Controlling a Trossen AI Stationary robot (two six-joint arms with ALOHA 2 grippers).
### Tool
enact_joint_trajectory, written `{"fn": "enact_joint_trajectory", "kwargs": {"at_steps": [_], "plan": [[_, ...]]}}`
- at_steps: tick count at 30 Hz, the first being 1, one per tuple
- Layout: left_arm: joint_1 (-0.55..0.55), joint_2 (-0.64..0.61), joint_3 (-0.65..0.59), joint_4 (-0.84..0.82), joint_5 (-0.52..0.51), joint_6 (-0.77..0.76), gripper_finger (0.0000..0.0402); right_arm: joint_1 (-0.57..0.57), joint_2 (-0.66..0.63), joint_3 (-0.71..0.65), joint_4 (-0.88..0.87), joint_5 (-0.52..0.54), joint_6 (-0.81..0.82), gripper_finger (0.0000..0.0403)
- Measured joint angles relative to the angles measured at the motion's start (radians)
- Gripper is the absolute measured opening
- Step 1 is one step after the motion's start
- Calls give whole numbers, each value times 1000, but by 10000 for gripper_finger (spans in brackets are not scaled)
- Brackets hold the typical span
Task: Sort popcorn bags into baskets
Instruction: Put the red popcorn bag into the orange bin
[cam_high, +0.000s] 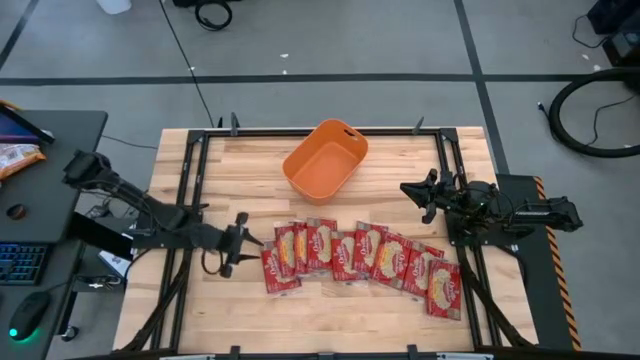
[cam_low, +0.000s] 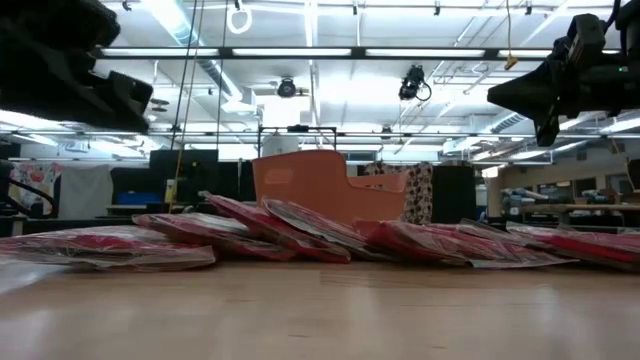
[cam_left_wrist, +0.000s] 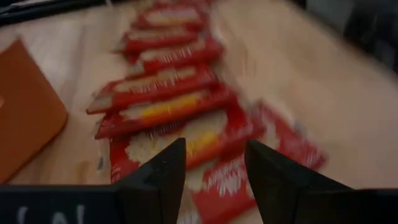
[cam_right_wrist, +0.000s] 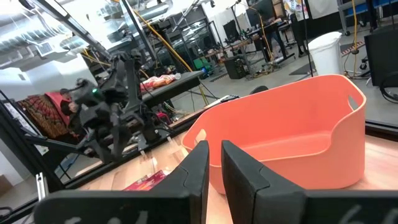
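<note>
Our left gripper has its fingers spread apart and empty, hanging just beside the left end of the popcorn bags, with the nearest red packet showing in the gap between the fingers in the left wrist view. Our right gripper sits well back near the right edge of the counter, raised above the wood in the low view; its fingers stand only a narrow slot apart and carry nothing, pointing toward the basket.

Moving outward, the popcorn bags lie in one overlapping row across the front half of the counter, running from beside our left gripper toward the right front corner. We count about nine, though the overlaps make an exact count hard. None of them is lifted, and none touches the basket.

The basket stands apart from the row, toward the back middle of the counter, turned at an angle. From above its floor shows bare orange, and the right wrist view shows nothing over its rim either, so we judge it empty.

Our reading, then, is that the sorting has not yet produced a single result: every packet we can see is waiting on the wood, and all of them are left to carry over. The left gripper looks poised for the first pick at its end of the row.
</note>
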Motion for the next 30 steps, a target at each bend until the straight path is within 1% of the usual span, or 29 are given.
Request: {"fn": "enact_joint_trajectory", "kwargs": {"at_steps": [2, 5, 10, 19, 24, 28, 30], "plan": [[-36, 51, 33, -65, -39, 27, 170, 0, 0, 0, 0, 0, 0, 48], [-76, 130, 63, -104, -90, 86, 170, 0, 0, 0, 0, 0, 0, 48], [-104, 251, 93, -109, -125, 177, 170, 0, 0, 0, 0, 0, 0, 48], [-113, 451, 176, -99, -189, 309, 169, 0, 0, 0, 0, 0, 0, 48], [-113, 528, 217, -112, -190, 410, 169, 0, 0, 0, 0, 0, 0, 48], [-113, 548, 242, -174, -195, 481, 169, 0, 0, 0, 0, 0, 0, 48], [-115, 547, 257, -213, -217, 482, 169, 0, 0, 0, 0, 0, 0, 48]]}}
